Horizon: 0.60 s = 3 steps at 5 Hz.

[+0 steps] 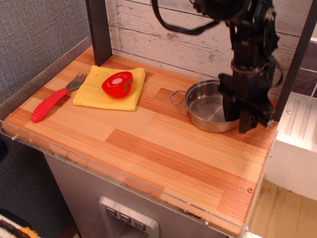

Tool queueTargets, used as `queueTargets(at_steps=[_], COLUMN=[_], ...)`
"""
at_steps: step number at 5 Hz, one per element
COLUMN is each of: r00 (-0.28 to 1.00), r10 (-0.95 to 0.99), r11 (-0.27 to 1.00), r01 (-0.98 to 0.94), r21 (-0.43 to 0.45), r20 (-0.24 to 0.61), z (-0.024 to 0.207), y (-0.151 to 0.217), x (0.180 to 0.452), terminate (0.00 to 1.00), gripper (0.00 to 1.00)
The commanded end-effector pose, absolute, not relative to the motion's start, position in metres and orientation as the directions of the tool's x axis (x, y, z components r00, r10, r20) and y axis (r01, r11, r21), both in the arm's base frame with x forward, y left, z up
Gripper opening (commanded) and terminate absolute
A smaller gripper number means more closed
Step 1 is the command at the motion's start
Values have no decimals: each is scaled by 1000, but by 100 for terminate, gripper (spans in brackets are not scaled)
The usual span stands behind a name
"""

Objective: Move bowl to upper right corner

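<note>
The shiny steel bowl (208,110) sits level on the striped wooden tabletop at the back right, with one wire loop handle (177,97) pointing left. My black gripper (240,121) comes down from above over the bowl's right rim. One finger is inside the bowl and one outside, open around the rim. The arm hides the bowl's right side and its other handle. The upper right corner (265,133) of the table lies just right of the bowl and is partly hidden by the arm.
A yellow cloth (99,94) with a red half-tomato toy (117,84) lies at the back left. A red-handled fork (52,103) lies left of it. A dark post (99,29) and a plank wall (168,39) stand behind. A white cabinet (297,139) stands beyond the right edge.
</note>
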<state>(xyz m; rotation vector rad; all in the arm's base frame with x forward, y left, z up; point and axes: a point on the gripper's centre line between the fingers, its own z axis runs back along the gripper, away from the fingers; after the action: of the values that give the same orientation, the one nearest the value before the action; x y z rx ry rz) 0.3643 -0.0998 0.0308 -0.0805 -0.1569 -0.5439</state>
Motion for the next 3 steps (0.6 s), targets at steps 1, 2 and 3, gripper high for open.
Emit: queueTargets(at_steps=[1, 2, 3], r00=[838, 890, 934], r10=[-414, -325, -259], r11=[884, 934, 965], r01=[463, 355, 263], r21=[-63, -38, 15], r20=[355, 320, 247], z=[98, 108, 103], y=[-61, -31, -4], x=[359, 333, 304], terminate=[0, 0, 0], gripper=[100, 100, 100])
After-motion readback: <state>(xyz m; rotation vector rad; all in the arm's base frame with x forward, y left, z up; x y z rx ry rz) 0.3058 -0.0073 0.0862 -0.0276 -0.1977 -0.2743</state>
